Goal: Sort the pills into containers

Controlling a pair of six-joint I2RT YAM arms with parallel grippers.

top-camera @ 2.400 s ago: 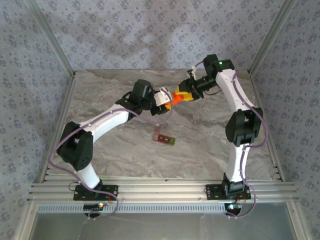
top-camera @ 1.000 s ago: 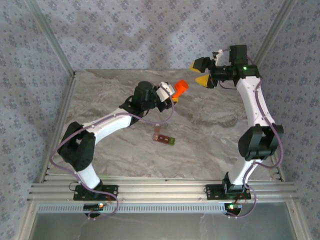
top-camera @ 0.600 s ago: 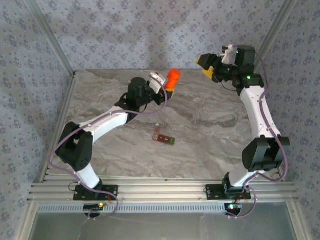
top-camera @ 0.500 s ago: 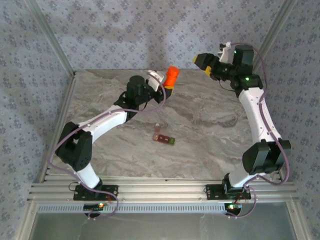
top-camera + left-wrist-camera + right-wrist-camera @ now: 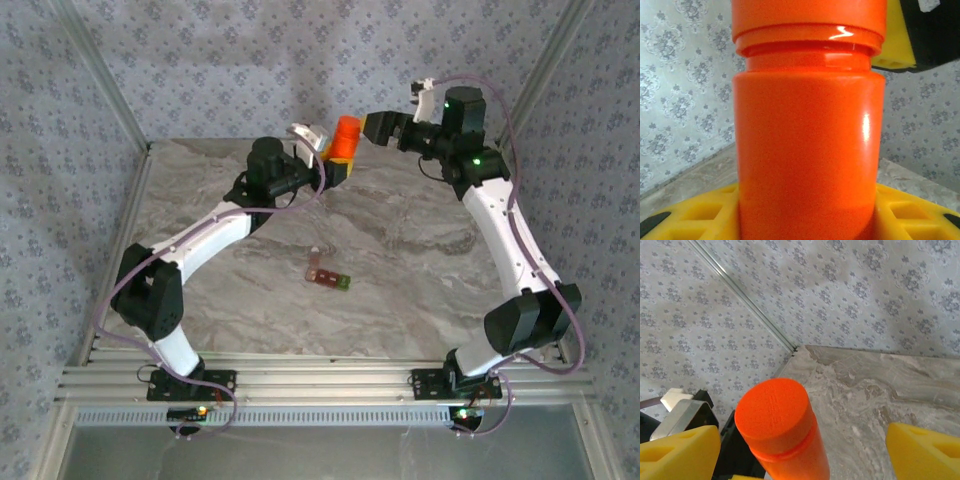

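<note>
left pincer point(image 5: 335, 168) grips an orange bottle point(image 5: 347, 138) and holds it upright in the air over the far part of the marble-patterned bench point(image 5: 420, 260). its yellow pads point(image 5: 710, 225) are closed on the lower body of the bottle from both sides. the bottle's cap point(image 5: 774, 412) is on, a flat orange top with a ridge just beneath it.

the right pincer point(image 5: 802, 450) hangs at the top of the bottle with its jaws spread wide. one yellow finger stands to each side of the cap, both clear of it. in the left wrist view one of those fingers point(image 5: 895, 40) shows just beside the bottle's neck, on its right.

from above, the left arm reaches the bottle from the left and the right arm from the right, so the two wrists face each other across it.

the containers point(image 5: 328, 277), a short dark red-brown strip of joined compartments with one green end, lie flat on the bench. they sit well on the near side of the bottle, toward the arm bases, apart from both pincers. the strip is too small to tell whether its compartments stand open or closed, or whether anything is in them. blue-grey patterned walls point(image 5: 230, 60) rise behind the bottle.
</note>
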